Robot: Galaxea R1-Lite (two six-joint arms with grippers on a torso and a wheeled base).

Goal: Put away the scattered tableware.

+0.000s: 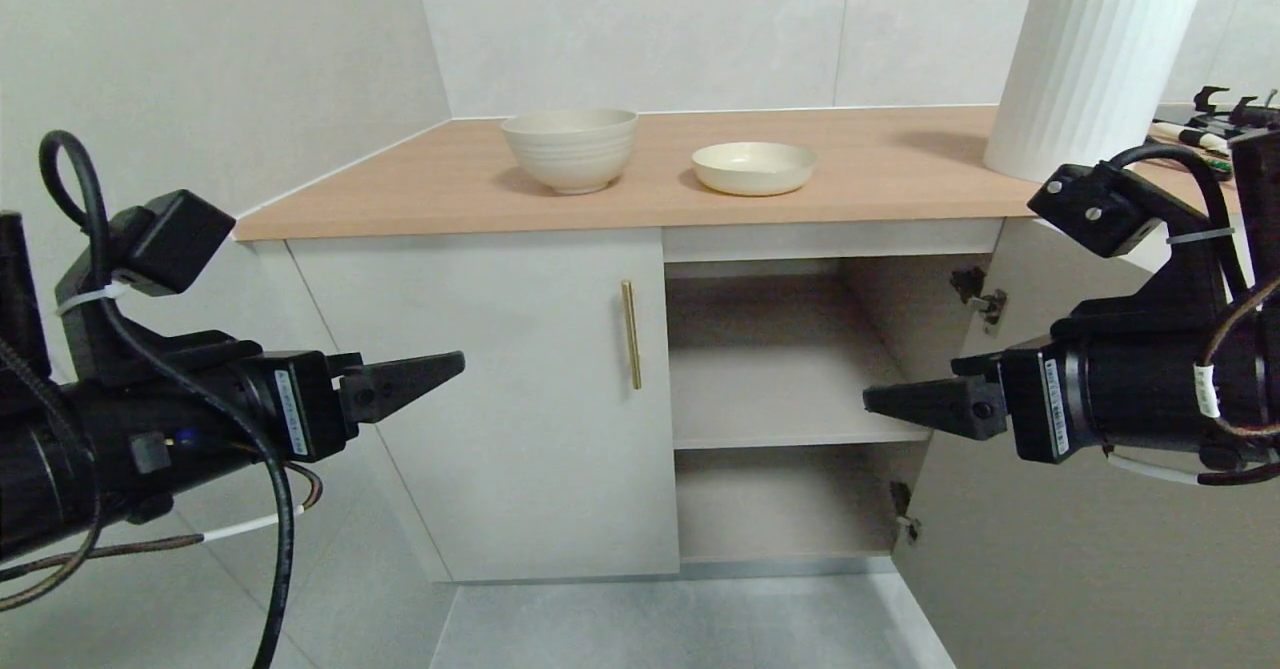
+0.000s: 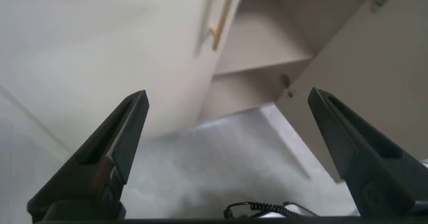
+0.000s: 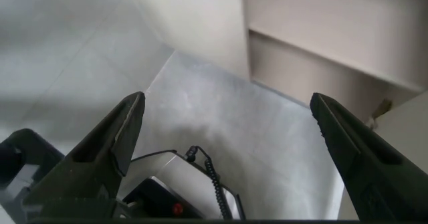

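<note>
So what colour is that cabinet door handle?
The handle is gold, clearest in the head view.

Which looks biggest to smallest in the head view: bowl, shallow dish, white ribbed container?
1. white ribbed container
2. bowl
3. shallow dish, about as wide as the bowl but much lower

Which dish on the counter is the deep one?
The ribbed bowl, standing above the shut cupboard door. The dish beside it is wide and shallow.

One bowl (image 1: 570, 149), one plate (image 1: 753, 167), one ribbed cylinder (image 1: 1090, 74)
</note>
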